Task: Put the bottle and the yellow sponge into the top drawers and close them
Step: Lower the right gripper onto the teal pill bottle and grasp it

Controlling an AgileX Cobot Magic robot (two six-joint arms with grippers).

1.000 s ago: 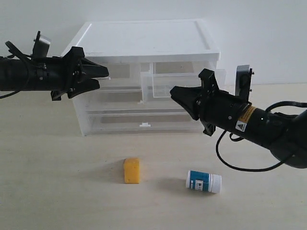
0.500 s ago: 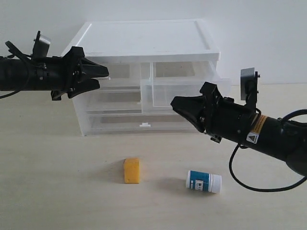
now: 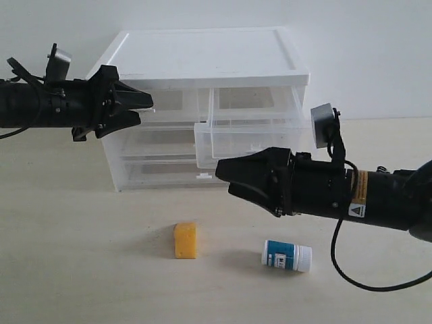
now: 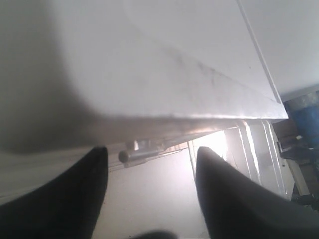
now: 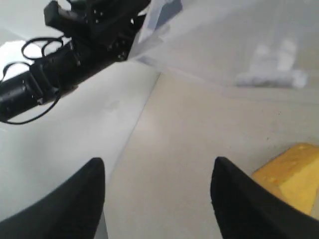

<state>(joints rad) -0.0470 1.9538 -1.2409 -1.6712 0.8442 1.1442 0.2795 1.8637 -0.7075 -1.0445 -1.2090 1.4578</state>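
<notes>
The yellow sponge [image 3: 185,241] [image 5: 294,174] lies on the table in front of the drawer unit [image 3: 209,57]. To its right the bottle [image 3: 287,256] lies on its side. The right top drawer [image 3: 250,135] stands pulled out, and the left top drawer [image 3: 165,101] sits in the unit. My right gripper [image 3: 224,175] [image 5: 158,162] hovers open and empty in front of the lower drawers, above and to the right of the sponge. At the left top drawer's front my left gripper [image 3: 145,109] [image 4: 149,159] is open, with that drawer's small handle [image 4: 142,152] near one finger, untouched.
Two full-width drawers [image 3: 175,172] sit closed below the top ones; the lowest carries a white tab handle [image 3: 202,177] [image 5: 271,77]. A white wall stands behind the unit. Bare table [image 3: 81,270] lies left of the sponge and along the front.
My right gripper has opened and swung down and to the left, away from the right top drawer. That drawer now stands further out. The left arm has not moved.
</notes>
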